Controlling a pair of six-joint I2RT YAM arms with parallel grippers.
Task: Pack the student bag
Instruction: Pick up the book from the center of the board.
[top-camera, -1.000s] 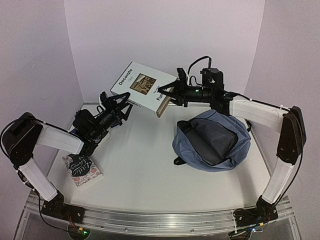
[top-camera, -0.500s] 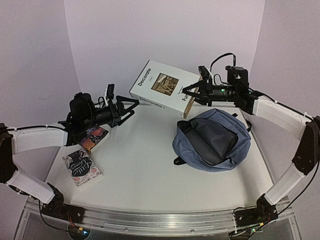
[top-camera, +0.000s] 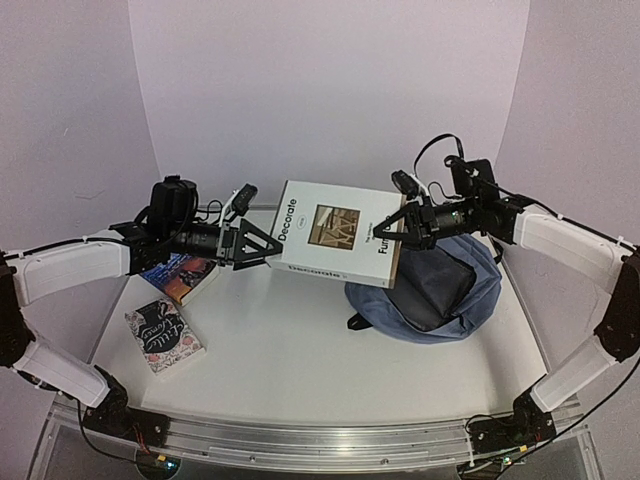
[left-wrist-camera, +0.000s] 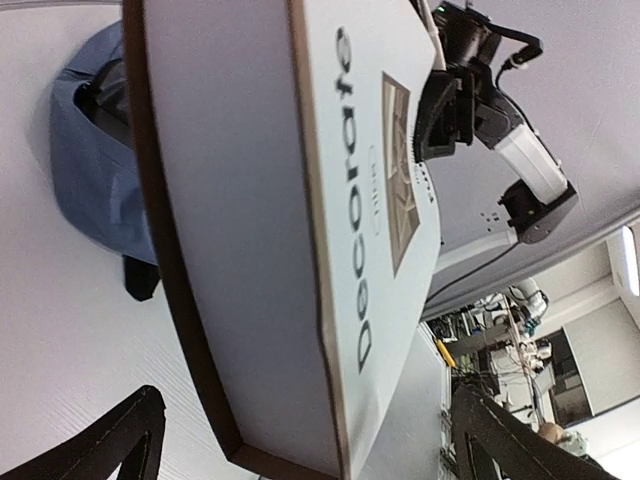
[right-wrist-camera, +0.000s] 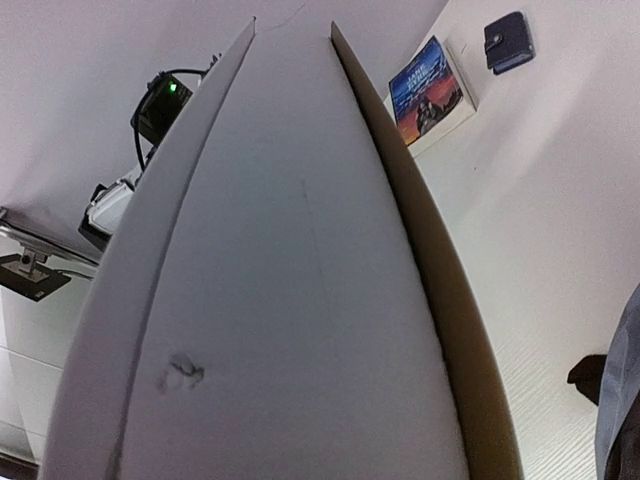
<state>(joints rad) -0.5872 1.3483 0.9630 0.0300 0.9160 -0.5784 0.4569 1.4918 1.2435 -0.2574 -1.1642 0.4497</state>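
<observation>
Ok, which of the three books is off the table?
The large white Decorate book, gripped in the right claw; the black patterned book and the orange-blue book lie flat on the table.

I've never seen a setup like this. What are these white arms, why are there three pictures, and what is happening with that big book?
These are two robot arms bolted to a table. Each ends in a two-finger claw called a gripper. The wide picture comes from a fixed camera above and behind the arms. The other two come from small cameras on the wrists, so they look close-up and tilted. The right gripper is clamped on one end of a large white book titled Decorate, holding it in the air. The left gripper is wide open at the book's other end and is not gripping it. On the table lie a slate-blue backpack, a small dark book and a colourful book.
</observation>
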